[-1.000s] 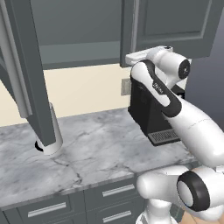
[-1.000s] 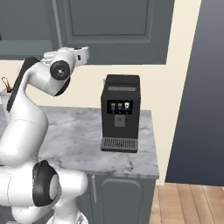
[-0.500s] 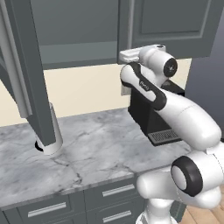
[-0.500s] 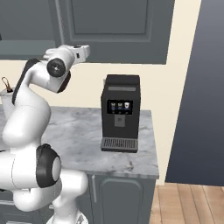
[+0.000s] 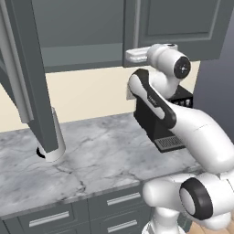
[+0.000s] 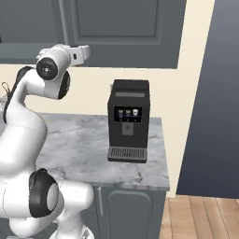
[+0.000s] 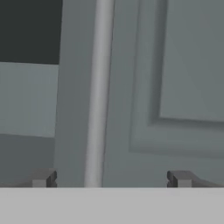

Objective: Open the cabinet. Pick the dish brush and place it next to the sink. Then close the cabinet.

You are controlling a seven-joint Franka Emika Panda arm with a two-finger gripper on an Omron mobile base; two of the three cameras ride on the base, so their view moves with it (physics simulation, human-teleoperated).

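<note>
You see the end effector w/ fingers spread wide, gripping nothing, facing the silver handle of the cabinet right door; left door hangs open over the tabletop.

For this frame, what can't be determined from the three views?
- Dish brush: not identifiable; the open left door blocks the cabinet interior in the left base view.
- Sink: outside the views.
- Dark object: cut off by the right base view's left edge.
</note>
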